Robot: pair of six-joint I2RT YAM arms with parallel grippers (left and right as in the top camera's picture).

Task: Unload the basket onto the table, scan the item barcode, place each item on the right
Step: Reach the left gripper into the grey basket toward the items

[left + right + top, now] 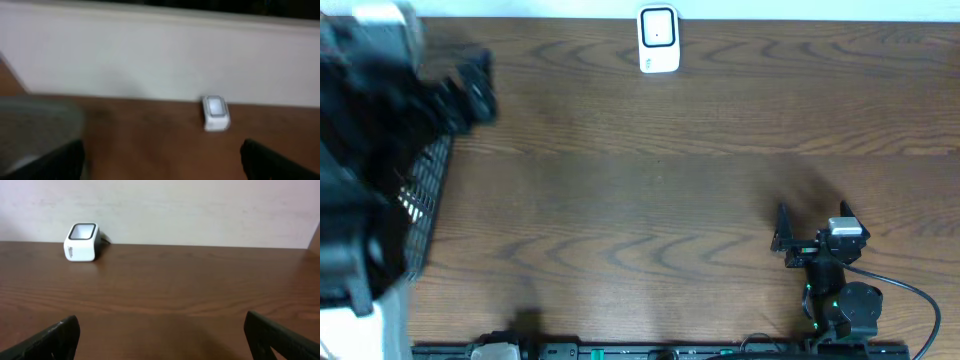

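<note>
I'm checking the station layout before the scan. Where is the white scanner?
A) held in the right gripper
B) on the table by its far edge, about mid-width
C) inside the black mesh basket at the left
B: the white scanner stands free on the table, by its far edge.

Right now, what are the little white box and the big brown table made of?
The white box looks like smooth moulded plastic: even white, rounded corners, with a dark shiny window on its face that may be glass or clear plastic. The table looks like wood, or a wood-print top: brown wavy grain lines and a soft, low sheen.
</note>
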